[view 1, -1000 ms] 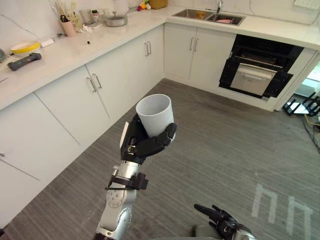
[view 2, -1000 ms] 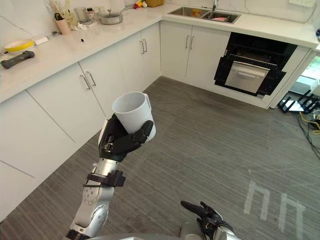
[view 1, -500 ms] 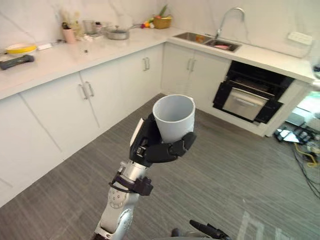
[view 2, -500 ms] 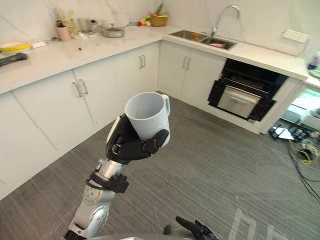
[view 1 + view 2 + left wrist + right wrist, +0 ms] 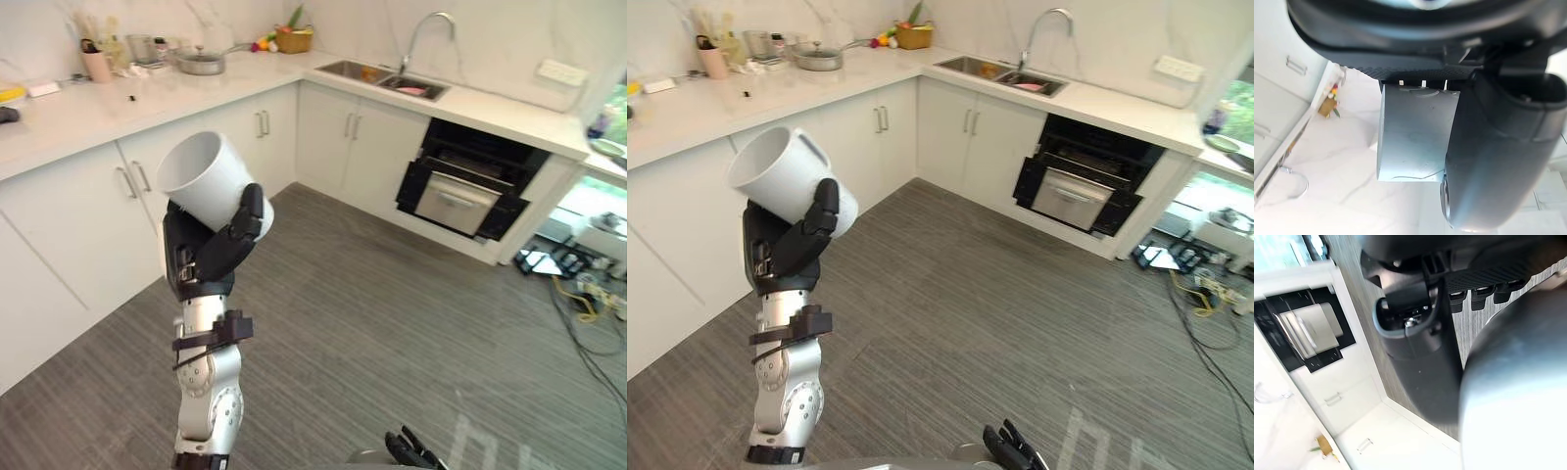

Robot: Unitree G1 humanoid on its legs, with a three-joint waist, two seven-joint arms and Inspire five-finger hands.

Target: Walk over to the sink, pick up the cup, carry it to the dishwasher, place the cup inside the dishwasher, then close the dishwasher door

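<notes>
Cup (image 5: 208, 181) tilted, clasped in raised left hand (image 5: 211, 257), left wrist view shows its wall against the palm, eye views add open dishwasher (image 5: 468, 186) well beyond, right hand (image 5: 1009, 448) low, fingers loose

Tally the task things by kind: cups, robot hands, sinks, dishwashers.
cup: 1, held in the left hand's fingers
hands: 2, left hand and right hand
sink: 1
dishwasher: 1, open
Total: 5
</notes>
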